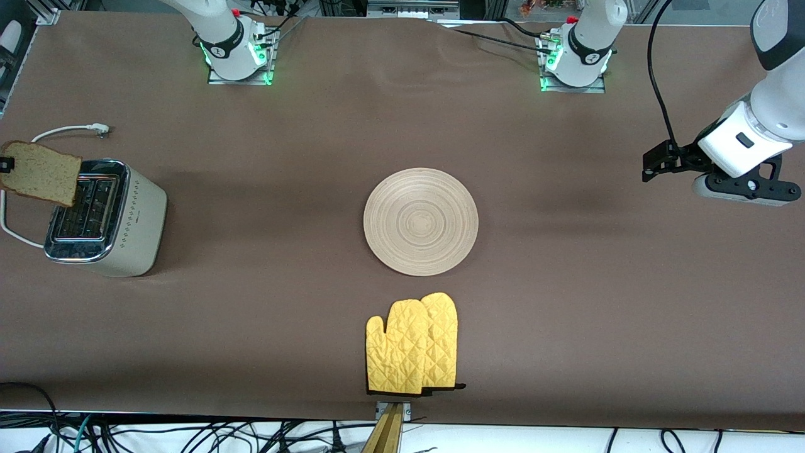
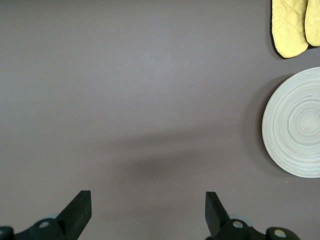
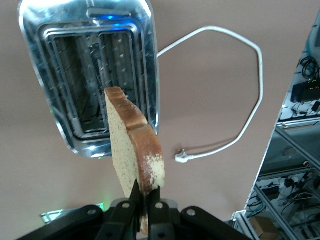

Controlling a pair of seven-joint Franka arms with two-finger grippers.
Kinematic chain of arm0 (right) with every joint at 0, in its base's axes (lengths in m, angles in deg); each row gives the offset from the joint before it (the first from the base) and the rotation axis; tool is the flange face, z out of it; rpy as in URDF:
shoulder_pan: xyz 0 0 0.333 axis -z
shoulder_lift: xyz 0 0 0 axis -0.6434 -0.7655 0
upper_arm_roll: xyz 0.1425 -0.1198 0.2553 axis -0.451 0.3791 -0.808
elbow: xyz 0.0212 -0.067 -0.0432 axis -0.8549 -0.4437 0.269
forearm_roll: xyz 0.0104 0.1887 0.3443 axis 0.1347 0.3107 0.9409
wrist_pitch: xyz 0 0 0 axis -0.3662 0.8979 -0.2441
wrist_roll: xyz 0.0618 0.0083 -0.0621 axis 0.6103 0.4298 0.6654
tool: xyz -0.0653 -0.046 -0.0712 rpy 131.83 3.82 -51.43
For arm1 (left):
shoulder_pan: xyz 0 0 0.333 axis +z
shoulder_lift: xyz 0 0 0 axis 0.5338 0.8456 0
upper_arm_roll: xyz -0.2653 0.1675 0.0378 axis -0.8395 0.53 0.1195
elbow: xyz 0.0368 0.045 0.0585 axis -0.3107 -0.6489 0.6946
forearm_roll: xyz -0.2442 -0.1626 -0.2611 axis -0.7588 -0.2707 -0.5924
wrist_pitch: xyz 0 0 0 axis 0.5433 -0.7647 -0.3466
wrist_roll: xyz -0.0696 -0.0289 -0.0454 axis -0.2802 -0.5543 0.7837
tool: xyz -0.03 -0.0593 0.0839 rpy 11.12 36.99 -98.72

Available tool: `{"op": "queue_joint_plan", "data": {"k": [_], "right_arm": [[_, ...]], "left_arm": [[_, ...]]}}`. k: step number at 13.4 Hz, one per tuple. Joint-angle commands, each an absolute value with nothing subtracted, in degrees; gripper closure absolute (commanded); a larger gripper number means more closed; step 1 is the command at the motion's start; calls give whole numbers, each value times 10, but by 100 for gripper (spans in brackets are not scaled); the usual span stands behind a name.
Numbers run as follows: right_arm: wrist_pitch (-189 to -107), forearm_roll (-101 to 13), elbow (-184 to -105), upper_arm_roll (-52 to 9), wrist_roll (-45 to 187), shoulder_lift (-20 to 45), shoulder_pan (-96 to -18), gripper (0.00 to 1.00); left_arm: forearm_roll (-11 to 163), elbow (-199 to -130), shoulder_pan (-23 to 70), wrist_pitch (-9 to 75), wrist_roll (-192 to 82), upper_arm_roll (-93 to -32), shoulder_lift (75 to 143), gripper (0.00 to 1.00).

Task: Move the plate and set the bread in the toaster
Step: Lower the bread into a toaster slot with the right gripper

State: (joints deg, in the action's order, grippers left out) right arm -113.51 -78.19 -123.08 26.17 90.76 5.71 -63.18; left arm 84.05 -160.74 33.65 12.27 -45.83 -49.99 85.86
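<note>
The bread is a speckled tan slice held in the air over the toaster, at the right arm's end of the table. My right gripper is shut on its edge; only a black bit of it shows at the front view's edge. In the right wrist view the gripper pinches the bread upright above the toaster's chrome top and two open slots. The wooden plate lies bare at the table's middle. My left gripper is open and empty over bare table at the left arm's end.
A pair of yellow oven mitts lies nearer the front camera than the plate. The toaster's white cord loops on the table beside the toaster. The left wrist view shows the plate and mitts off to one side.
</note>
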Motion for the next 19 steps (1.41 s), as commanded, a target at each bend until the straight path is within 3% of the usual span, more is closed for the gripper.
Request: {"op": "queue_joint_plan", "data": {"k": [1, 9, 19], "right_arm": [[-1155, -787, -1227, 260, 918, 42, -629, 100], [-1214, -780, -1227, 258, 949, 17, -612, 100], [-1226, -743, -1225, 248, 937, -3, -614, 100]], "left_arm": [[838, -1589, 337, 109, -448, -503, 866, 0], [838, -1589, 337, 109, -449, -503, 866, 0], [838, -1589, 335, 109, -452, -504, 865, 0]]}}
